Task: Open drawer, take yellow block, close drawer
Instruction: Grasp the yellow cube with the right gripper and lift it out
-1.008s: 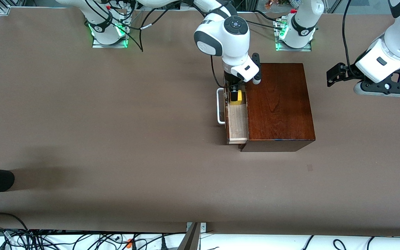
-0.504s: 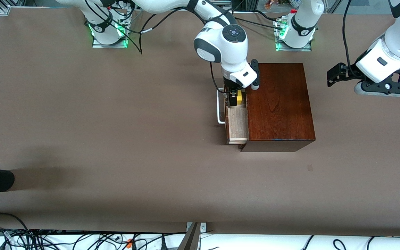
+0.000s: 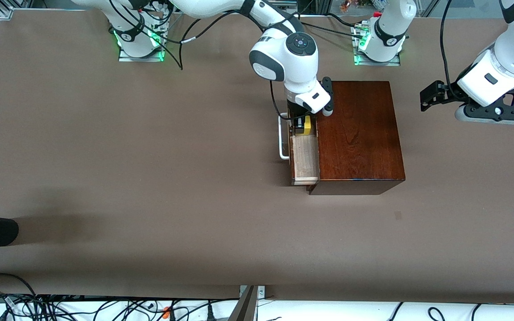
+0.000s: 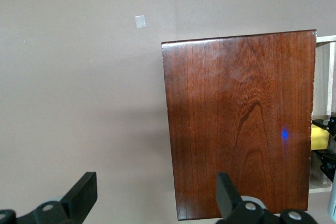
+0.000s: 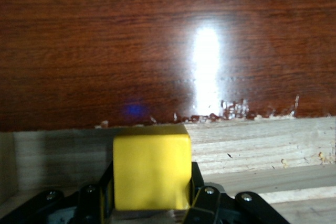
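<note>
Yellow block point(image 5: 151, 166): smooth matte cube, bright yellow, sharp edges. It sits in the open drawer point(image 3: 305, 158), clamped between the right gripper's point(image 3: 304, 126) jaws, which are closed on its 2 side faces. The drawer is narrow, pale raw wood inside with visible grain and splintery edges, with a white loop handle point(image 3: 282, 136) on its front. It is pulled out of the wooden box point(image 3: 358, 133), a rectangular dark reddish-brown block with a glossy varnished top.

The right wrist view shows the block close up, black finger pads point(image 5: 195, 192) hugging it, a glare streak on the dark wood above, and chipped wood at the seam. The front view shows the block only as a small yellow patch just above frame center, under the white arm.

The left wrist view shows the box top from above, with the block peeking at the right edge of the frame. Left gripper point(image 3: 431, 97) waits in the air at upper right of the front view, over bare brown table point(image 3: 150, 156), jaws spread apart.
</note>
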